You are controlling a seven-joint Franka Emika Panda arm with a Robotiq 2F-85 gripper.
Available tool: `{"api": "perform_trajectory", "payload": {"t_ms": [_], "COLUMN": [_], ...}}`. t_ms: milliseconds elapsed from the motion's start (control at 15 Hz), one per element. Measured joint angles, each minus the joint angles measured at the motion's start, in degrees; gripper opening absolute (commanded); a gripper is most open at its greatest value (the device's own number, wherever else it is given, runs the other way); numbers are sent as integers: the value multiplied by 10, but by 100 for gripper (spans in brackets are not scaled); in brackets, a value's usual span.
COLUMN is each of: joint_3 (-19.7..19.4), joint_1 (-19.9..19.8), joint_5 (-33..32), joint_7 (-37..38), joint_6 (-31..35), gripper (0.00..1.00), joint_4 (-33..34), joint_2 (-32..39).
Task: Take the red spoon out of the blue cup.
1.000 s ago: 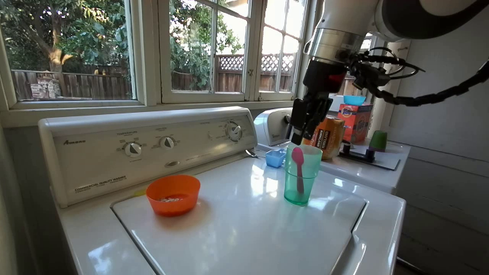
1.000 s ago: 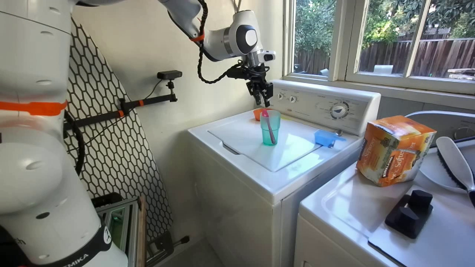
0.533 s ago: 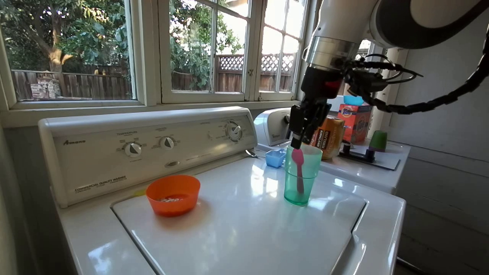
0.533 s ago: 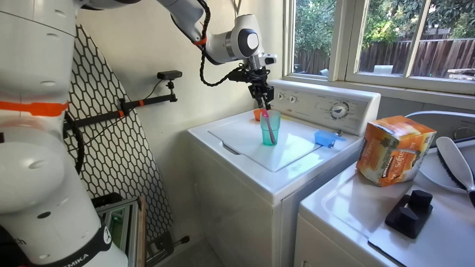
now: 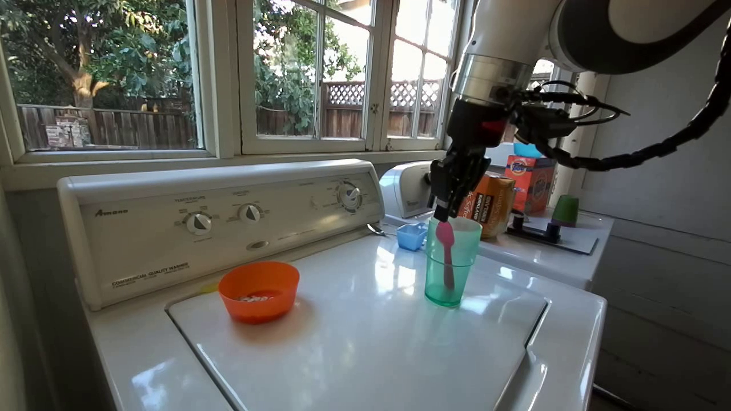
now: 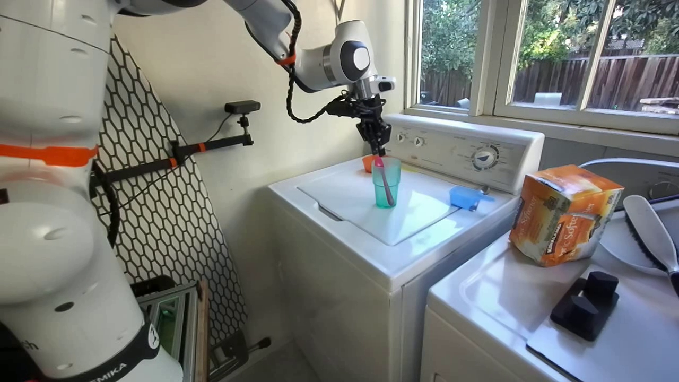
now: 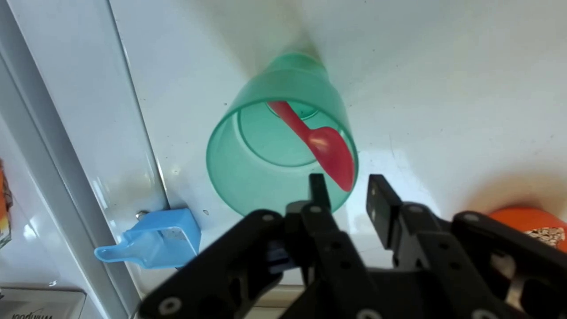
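Nearest in an exterior view is an orange bowl (image 5: 257,313) with pale bits (image 5: 255,298) in its bottom. It sits on the table (image 5: 342,365), a white washer top, toward the left corner and close to the edge by the control panel (image 5: 288,220).

Farther across, well in from every edge of the table, stands the blue cup (image 5: 465,248), teal, see-through and upright. The red spoon (image 7: 328,148) is inside it, leaning: the handle goes down toward the cup's base and the broad end comes up at the rim, on the side toward the orange bowl. In both exterior views the fingers (image 7: 384,206) hang pointing down just over or at that broad end. They stand narrowly apart, and in the wrist view the spoon's tip shows in the gap, with a little space on either side of it.

Beyond the cup, the blue scoop (image 5: 410,240) lies near the table's far corner at the panel edge, with a shiny metal piece (image 5: 377,230) beside it, too small to make out. Past the far edge, on a second white appliance (image 5: 531,260), an orange box (image 6: 565,215) stands in front of a red box (image 5: 534,180), and a green cup (image 5: 565,209) shows to their right, narrower end up.
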Motion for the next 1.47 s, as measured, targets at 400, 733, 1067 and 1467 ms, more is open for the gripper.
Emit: {"api": "perform_trajectory", "payload": {"t_ms": [400,733,1067,1467], "joint_3": [0,-2,-4,-4], "joint_1": [2,3,3,11], "joint_5": [0,-5,-8,-30], "joint_7": [0,0,0,0], "joint_6": [0,0,0,-2], "gripper": [24,9,1,1], "joint_4": [0,0,0,15], "joint_2": [3,5,6,-12]}}
